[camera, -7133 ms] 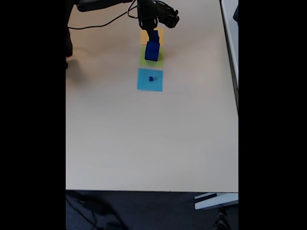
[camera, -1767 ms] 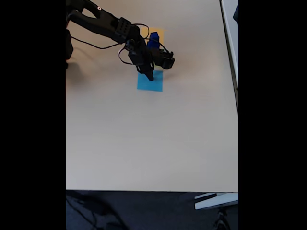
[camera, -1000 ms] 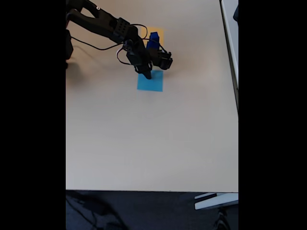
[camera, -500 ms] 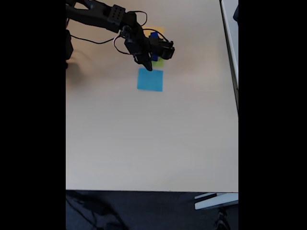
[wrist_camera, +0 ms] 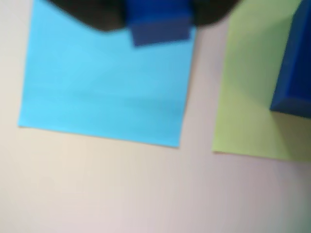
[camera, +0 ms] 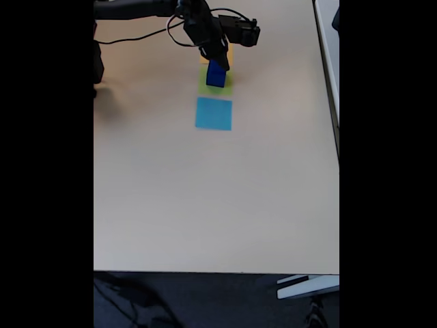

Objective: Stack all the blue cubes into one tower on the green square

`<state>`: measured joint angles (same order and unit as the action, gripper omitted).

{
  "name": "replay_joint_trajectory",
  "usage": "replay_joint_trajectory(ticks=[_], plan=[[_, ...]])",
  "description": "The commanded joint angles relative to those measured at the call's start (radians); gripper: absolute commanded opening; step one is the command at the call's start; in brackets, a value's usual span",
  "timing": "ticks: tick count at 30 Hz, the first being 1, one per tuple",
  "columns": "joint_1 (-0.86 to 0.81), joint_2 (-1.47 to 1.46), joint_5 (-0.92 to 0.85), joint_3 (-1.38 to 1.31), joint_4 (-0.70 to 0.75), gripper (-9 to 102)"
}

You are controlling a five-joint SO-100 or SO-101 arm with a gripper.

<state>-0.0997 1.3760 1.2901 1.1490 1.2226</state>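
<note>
In the wrist view a small blue cube (wrist_camera: 160,28) sits at the top edge between my dark fingers, with my gripper (wrist_camera: 160,17) shut on it. It hides part of the light-blue square (wrist_camera: 107,82). To the right lies the green square (wrist_camera: 252,97), with the side of a blue cube stack (wrist_camera: 294,63) standing on it. In the fixed view my gripper (camera: 219,59) only seems to hover just over the blue stack (camera: 216,75) on the green square (camera: 226,87). There the held cube cannot be told apart from the stack.
The light-blue square (camera: 214,113) lies bare just in front of the green one. A bit of the orange-yellow square (camera: 204,59) shows behind, under the arm. The beige table (camera: 218,198) spreads wide toward the front edge. A black cable (camera: 136,37) runs at the back left.
The small cube that lay on the light-blue square has been gripped and lifted. My gripper is moving back with it toward the stack on the green square.
</note>
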Motion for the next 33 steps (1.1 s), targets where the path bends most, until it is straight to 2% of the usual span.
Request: replay_joint_trajectory(ticks=[1,33], plan=[[0.032,0.052,0.028,-0.072,0.011,0],[0.143,0.048,0.075,-0.077,0.009,0]])
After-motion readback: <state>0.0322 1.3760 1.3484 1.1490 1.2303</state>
